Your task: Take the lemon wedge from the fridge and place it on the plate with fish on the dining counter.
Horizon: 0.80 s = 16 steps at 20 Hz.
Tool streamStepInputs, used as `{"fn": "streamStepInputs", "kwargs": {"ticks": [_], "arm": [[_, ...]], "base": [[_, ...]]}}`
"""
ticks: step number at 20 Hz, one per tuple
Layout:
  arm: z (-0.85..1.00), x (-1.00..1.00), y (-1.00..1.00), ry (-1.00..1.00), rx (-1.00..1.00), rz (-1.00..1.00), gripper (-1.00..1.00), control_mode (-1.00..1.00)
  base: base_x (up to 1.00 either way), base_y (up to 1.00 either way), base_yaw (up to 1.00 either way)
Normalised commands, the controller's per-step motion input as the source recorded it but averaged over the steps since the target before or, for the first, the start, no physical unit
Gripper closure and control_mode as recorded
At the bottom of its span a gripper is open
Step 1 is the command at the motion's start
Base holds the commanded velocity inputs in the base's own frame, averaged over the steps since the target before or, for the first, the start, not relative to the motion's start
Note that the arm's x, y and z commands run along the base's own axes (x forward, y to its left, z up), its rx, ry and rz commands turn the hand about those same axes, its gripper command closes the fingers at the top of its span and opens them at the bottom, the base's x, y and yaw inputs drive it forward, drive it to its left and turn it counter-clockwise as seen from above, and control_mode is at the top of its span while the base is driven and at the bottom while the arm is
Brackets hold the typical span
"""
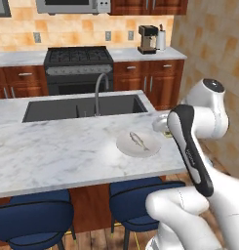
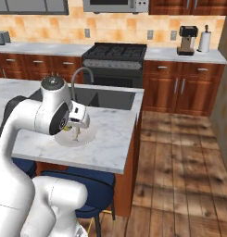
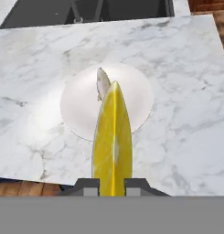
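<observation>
My gripper (image 3: 112, 186) is shut on the lemon wedge (image 3: 112, 141), a bright yellow wedge standing on edge between the two fingertips. It hangs above the near rim of the white plate (image 3: 77, 114), which lies on the marbled dining counter (image 3: 186, 91). A small silver fish (image 3: 102, 84) lies on the plate just beyond the wedge. In the base views, the plate (image 1: 126, 144) with the fish (image 1: 139, 140) sits near the counter's right end, with my hand (image 2: 77, 119) over the plate (image 2: 88, 135). The fridge is out of view.
A dark sunken sink (image 1: 82, 108) with a curved faucet (image 1: 99, 90) lies behind the plate. Navy stools (image 1: 33, 215) stand under the counter's near edge. The black stove (image 1: 79, 61) and a coffee machine (image 1: 148, 39) are at the wall counter. The wood floor to the right (image 2: 179, 152) is open.
</observation>
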Motion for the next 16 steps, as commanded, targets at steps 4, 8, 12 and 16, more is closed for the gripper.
{"fn": "streamStepInputs", "kwargs": {"ticks": [4,8,12,16], "arm": [[-0.39,1.00,0.23,0.19,-0.22,-0.02,1.00,-1.00],[-0.35,1.00,0.02,0.08,-0.11,-0.05,1.00,-1.00],[-0.34,0.91,0.00,0.08,-0.03,-0.01,1.00,-1.00],[-0.56,0.56,0.00,0.08,0.00,0.01,1.00,-1.00]], "base": [[0.00,0.00,0.00],[0.00,0.00,0.00],[0.00,0.00,0.00],[0.00,0.00,0.00]]}}
